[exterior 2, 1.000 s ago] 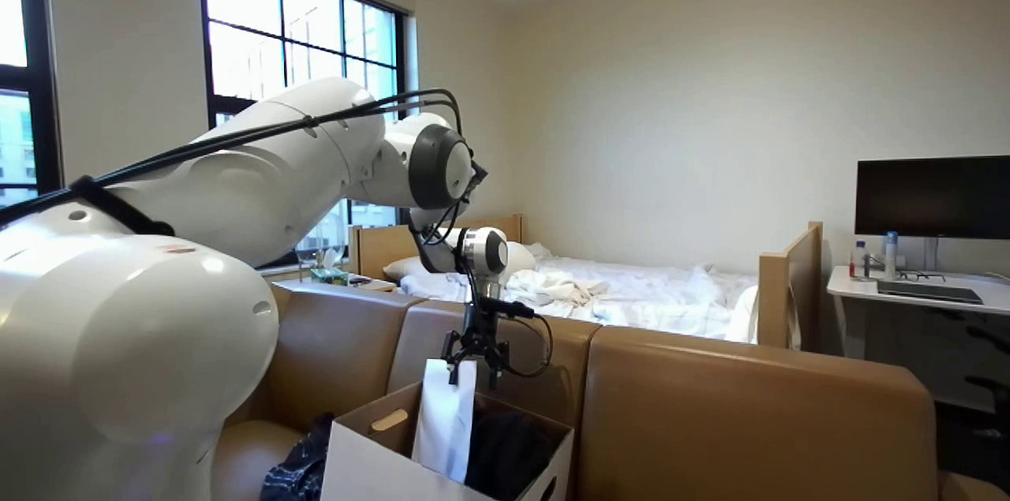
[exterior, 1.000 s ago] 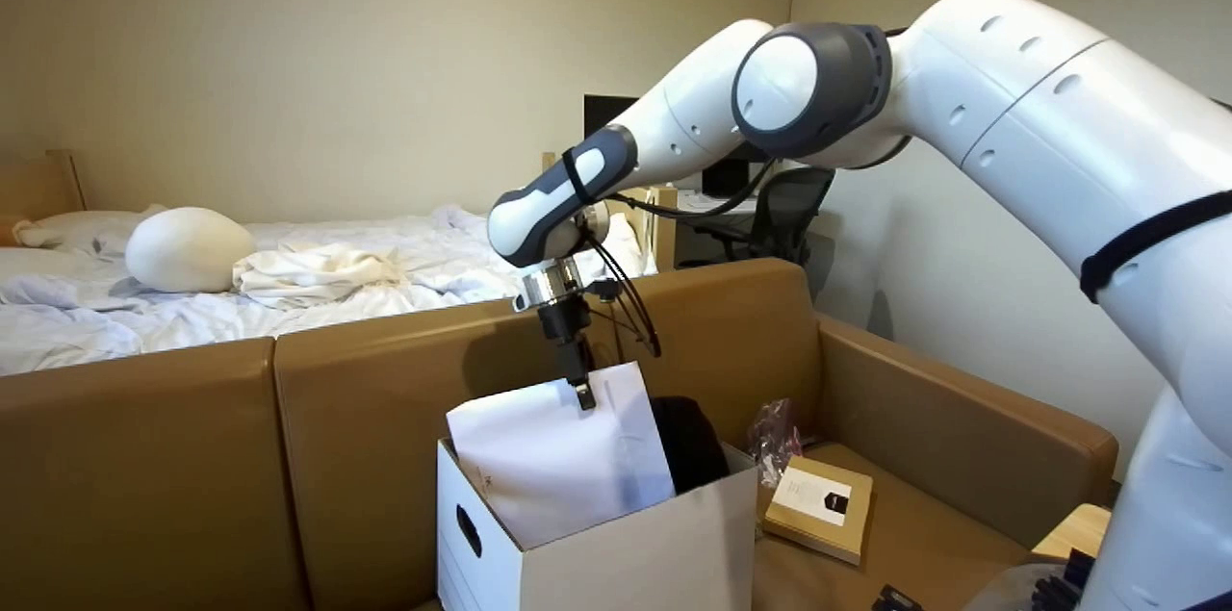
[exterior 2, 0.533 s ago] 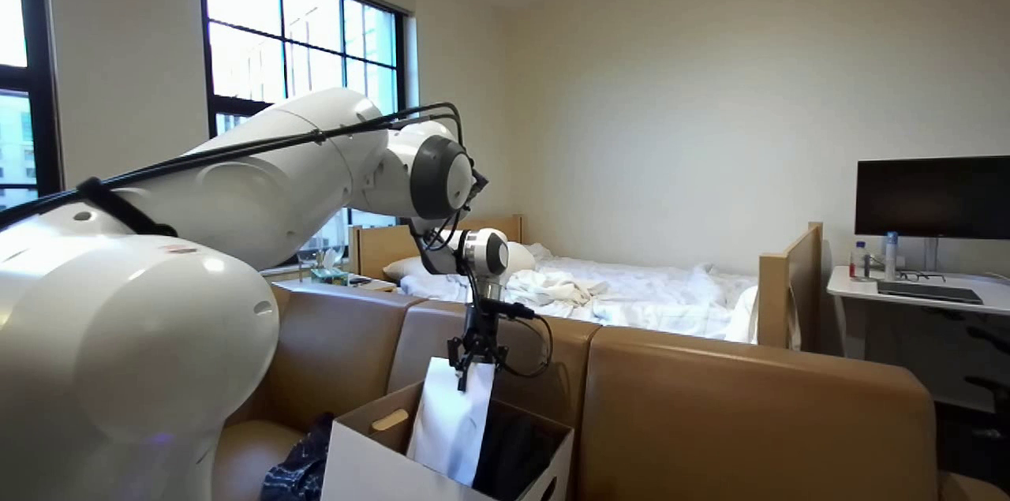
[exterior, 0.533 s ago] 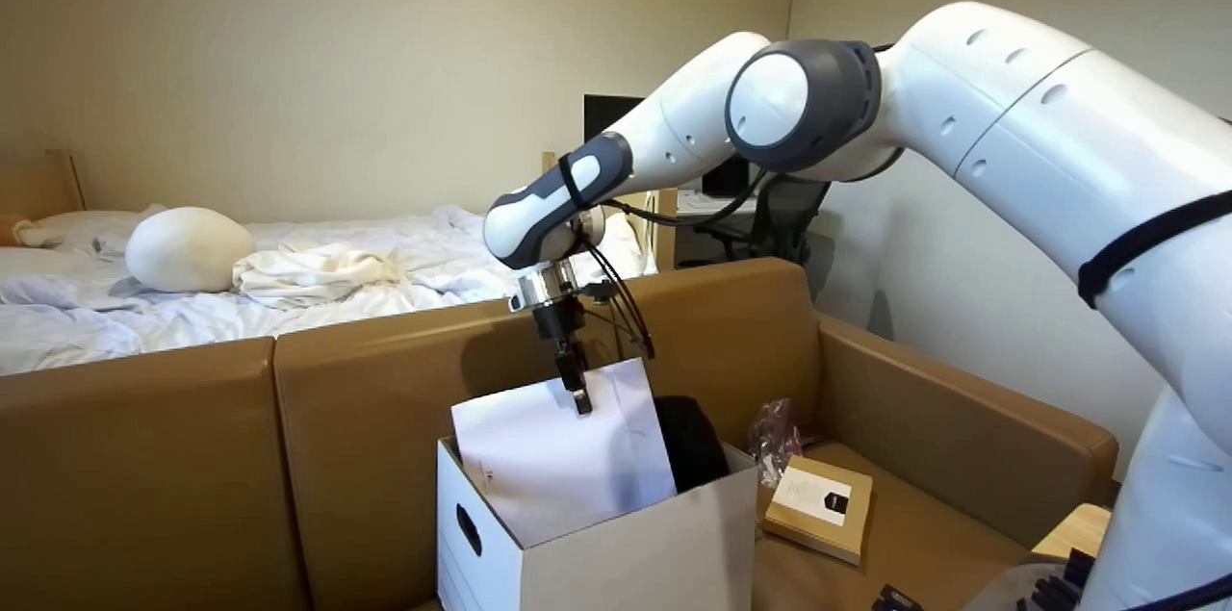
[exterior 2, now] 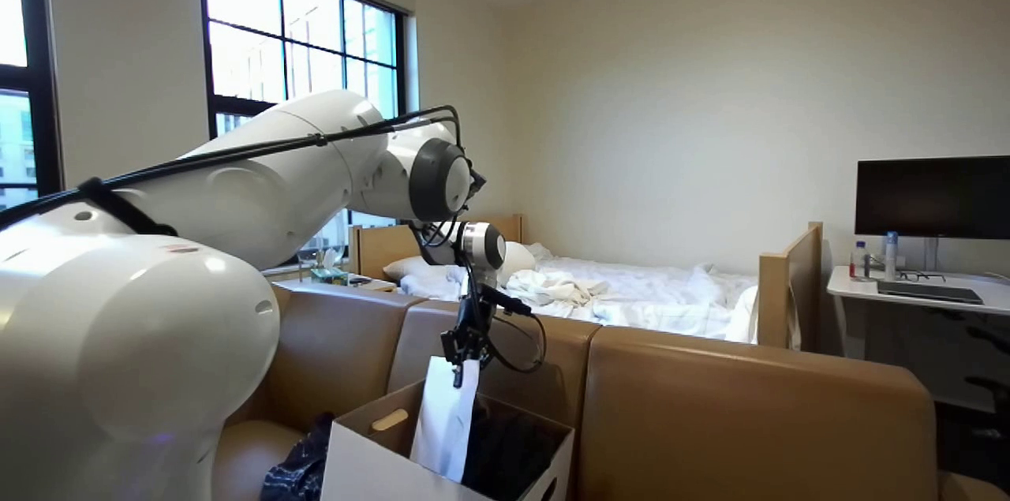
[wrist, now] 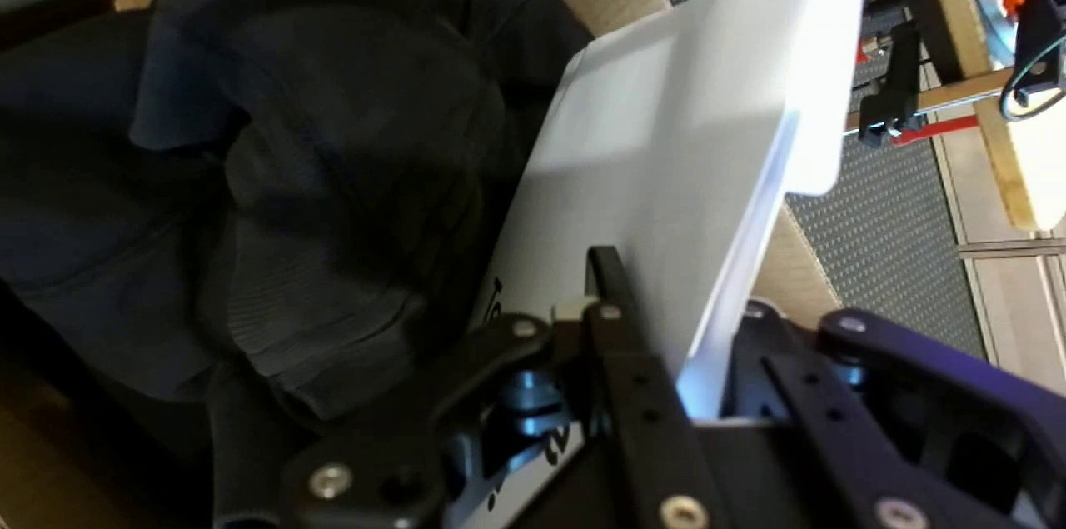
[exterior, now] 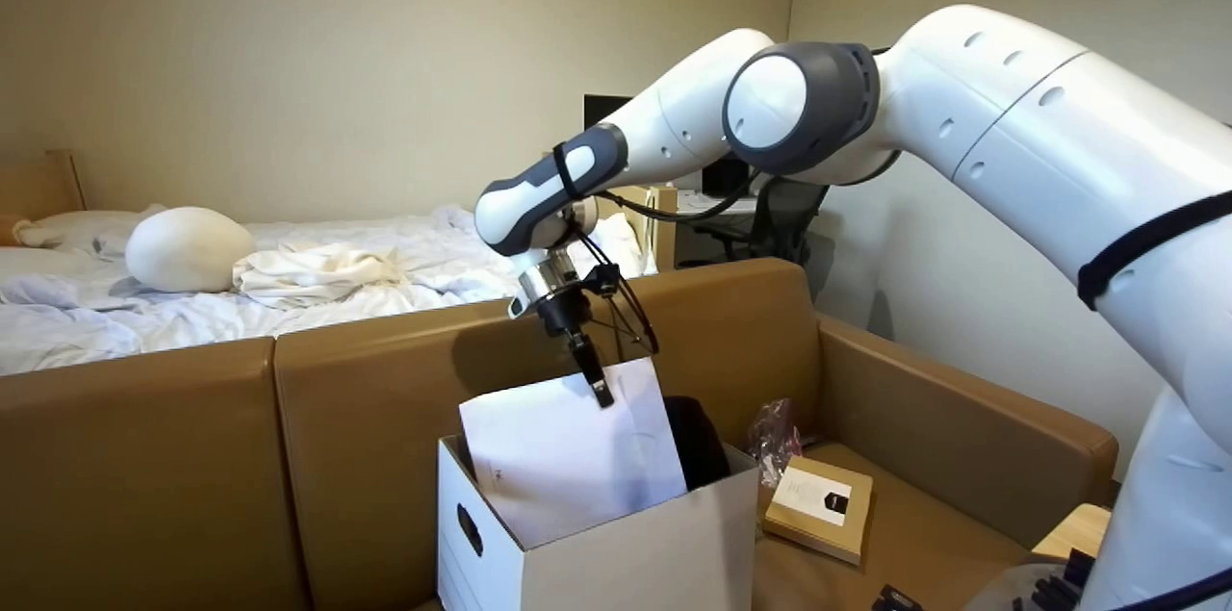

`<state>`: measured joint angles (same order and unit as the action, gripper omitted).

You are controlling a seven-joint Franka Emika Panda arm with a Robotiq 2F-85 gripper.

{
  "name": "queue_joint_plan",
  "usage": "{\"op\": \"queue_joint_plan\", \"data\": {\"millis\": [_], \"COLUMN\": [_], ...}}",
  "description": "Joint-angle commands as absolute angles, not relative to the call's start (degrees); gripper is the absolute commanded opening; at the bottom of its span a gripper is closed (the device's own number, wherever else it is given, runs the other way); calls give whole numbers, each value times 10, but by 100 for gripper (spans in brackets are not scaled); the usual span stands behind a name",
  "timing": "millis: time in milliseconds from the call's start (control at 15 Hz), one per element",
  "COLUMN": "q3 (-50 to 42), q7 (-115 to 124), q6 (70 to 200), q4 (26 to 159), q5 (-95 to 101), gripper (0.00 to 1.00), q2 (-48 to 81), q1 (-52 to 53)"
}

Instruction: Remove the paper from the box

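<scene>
The white sheet of paper (exterior: 563, 457) stands tilted inside the white box (exterior: 640, 558), its upper part above the rim. My gripper (exterior: 603, 390) points down at its top edge, with one finger in front of the sheet and the other behind it. In the wrist view the paper (wrist: 650, 137) passes between the fingers, its top edge spread into two layers. The near finger (wrist: 612, 287) lies along its face; the far fingertip is hidden by the sheet. The jaws look shut on the paper (exterior 2: 442, 422). Its lower part is hidden by the box (exterior 2: 379, 469).
Black cloth (wrist: 333, 137) fills the box beside the paper. The brown sofa's backrest (exterior: 385, 438) rises behind the box. A tan package (exterior: 818, 510) and a clear plastic bag (exterior: 773, 438) lie on the seat. Dark patterned fabric (exterior 2: 298, 469) lies next to the box.
My gripper has stayed at about the same height, and its jaws have closed around the paper's top edge. The wrist has tilted, and the sheet's top has shifted a little with it.
</scene>
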<state>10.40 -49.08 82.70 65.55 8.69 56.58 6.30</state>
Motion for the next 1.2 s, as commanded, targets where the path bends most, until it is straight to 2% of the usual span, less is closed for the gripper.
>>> {"op": "queue_joint_plan", "data": {"millis": [0, 667, 1133], "q3": [102, 96, 96], "q7": [-506, -368, -319], "q6": [797, 956, 949], "q4": [644, 788, 890], "q5": [88, 95, 94], "gripper": [6, 6, 6], "q2": [564, 428, 306], "q1": [65, 69, 70]}}
